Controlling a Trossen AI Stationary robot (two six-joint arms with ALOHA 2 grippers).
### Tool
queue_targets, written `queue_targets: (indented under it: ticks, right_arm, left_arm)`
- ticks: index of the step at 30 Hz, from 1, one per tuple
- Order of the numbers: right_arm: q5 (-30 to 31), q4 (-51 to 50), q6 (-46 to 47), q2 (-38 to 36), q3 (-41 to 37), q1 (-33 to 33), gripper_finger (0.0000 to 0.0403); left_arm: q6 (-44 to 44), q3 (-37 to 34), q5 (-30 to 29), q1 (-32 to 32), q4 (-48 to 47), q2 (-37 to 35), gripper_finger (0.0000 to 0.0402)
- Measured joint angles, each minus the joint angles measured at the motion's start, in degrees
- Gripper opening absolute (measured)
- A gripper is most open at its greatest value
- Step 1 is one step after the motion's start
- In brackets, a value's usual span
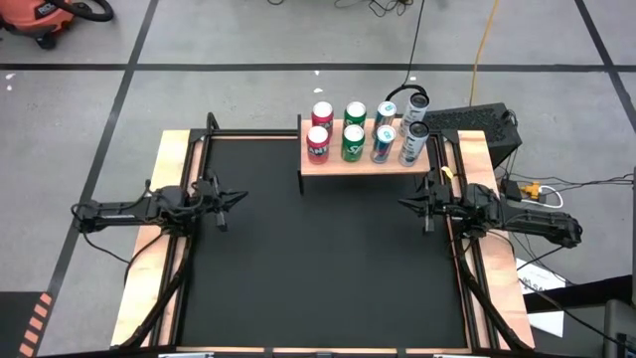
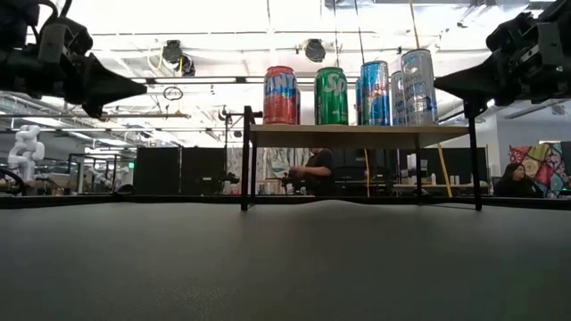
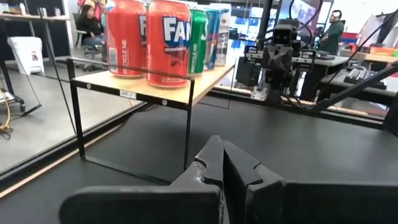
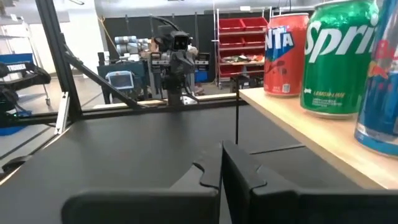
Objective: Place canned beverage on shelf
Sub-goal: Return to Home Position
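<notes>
Eight cans (image 1: 353, 142) stand on the shelf (image 1: 363, 167), so I judge only parking the arms remains. Left gripper (image 1: 237, 198) and right gripper (image 1: 404, 204) hang closed, empty, before the shelf

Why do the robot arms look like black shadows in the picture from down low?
Low view: bright ceiling lights glare from behind, so the left end effector and the right end effector show as dark outlines, though the cans on the shelf keep their colours. High view: light falls evenly from above.
</notes>
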Motion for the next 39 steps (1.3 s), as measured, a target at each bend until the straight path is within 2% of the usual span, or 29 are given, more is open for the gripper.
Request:
queue_targets:
  ticks: [39]
  right_arm:
    - [-0.13,-0.78,-0.24,0.57,0.09,0.00,0.0000]
  left_arm:
    - [0.15,0.04,-0.70,-0.02,-0.68,0.78,0.0000]
